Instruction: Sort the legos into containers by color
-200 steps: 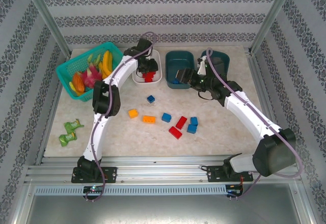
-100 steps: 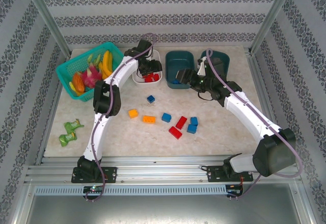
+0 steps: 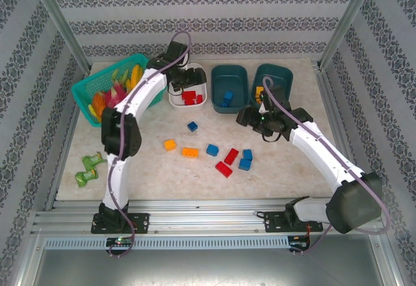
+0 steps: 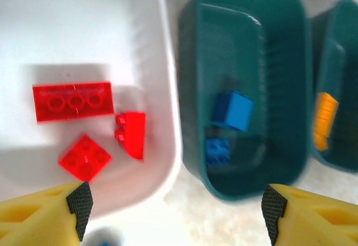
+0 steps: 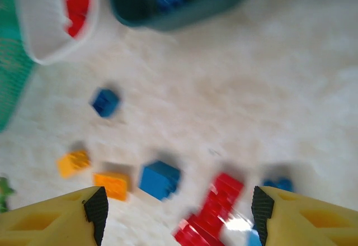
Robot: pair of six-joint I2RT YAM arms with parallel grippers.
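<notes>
Since the frame a second ago, the right tool (image 3: 247, 116) has pulled off the middle teal tub (image 3: 229, 73) and now sits right of centre in the overhead view, above the tabletop (image 3: 156, 175). The left arm's elbow has swung toward the left edge, and the left tool (image 3: 188, 77) remains over the white tub (image 3: 188, 104).

On my left wrist feed the left tool (image 4: 176, 204) is spread wide with nothing between its fingers. Above it, three red legos (image 4: 72, 100) lie in the white tub at left, two blue legos (image 4: 232, 110) in the middle teal tub, and an orange lego (image 4: 324, 117) in the right teal tub (image 4: 335, 50) at the frame's right edge.

The right wrist feed is blurred, but the right tool (image 5: 176, 207) is also wide and empty. Loose legos (image 3: 212, 149) in blue, orange and red lie scattered across the centre of the overhead frame.
</notes>
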